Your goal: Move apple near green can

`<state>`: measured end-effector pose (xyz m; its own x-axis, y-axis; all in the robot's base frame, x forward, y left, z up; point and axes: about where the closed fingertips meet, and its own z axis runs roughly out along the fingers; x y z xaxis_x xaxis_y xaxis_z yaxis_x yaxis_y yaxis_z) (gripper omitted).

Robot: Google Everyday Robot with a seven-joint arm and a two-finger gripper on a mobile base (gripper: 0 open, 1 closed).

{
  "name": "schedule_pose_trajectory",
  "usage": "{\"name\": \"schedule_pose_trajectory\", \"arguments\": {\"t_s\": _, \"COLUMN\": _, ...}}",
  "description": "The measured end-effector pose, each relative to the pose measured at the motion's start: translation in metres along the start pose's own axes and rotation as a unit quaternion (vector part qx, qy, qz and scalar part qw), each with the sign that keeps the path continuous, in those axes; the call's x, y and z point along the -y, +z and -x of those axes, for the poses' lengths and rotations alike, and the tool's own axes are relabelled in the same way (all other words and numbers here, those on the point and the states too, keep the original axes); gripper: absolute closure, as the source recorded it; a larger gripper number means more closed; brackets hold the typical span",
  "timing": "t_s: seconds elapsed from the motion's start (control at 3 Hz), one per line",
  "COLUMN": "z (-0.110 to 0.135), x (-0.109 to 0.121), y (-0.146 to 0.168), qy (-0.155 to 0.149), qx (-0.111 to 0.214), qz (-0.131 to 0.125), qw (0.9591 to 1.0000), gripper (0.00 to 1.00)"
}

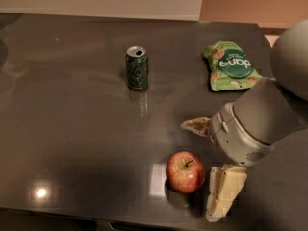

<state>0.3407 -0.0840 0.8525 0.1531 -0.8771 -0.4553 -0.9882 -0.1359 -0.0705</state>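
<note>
One apple [186, 172], one green can [137, 68], one snack bag [231, 65]. Apple's red with yellowish patches, stem up; gripper [200, 171] right beside it, fingers spread apart.

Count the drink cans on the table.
1: the green can stands upright toward the back left, apart from the apple. The gripper, open, is just right of the apple. The arm hides some table.

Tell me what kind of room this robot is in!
Probably a kitchen or break room: a dark, shiny countertop holds snacks, namely an apple, a green can and a snack bag. The gripper hangs open close beside the apple.
</note>
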Motion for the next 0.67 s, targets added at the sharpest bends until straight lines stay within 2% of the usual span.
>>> {"name": "schedule_pose_trajectory", "arguments": {"t_s": 0.33, "z": 0.0016, "x": -0.0031, "y": 0.0105, "qy": -0.001, "qx": 0.005, "qz": 0.002, "qw": 1.0000, "gripper": 0.00}}
{"name": "schedule_pose_trajectory", "arguments": {"t_s": 0.67, "z": 0.0027, "x": -0.0042, "y": 0.0155, "qy": 0.004, "qx": 0.003, "qz": 0.002, "qw": 1.0000, "gripper": 0.18}}
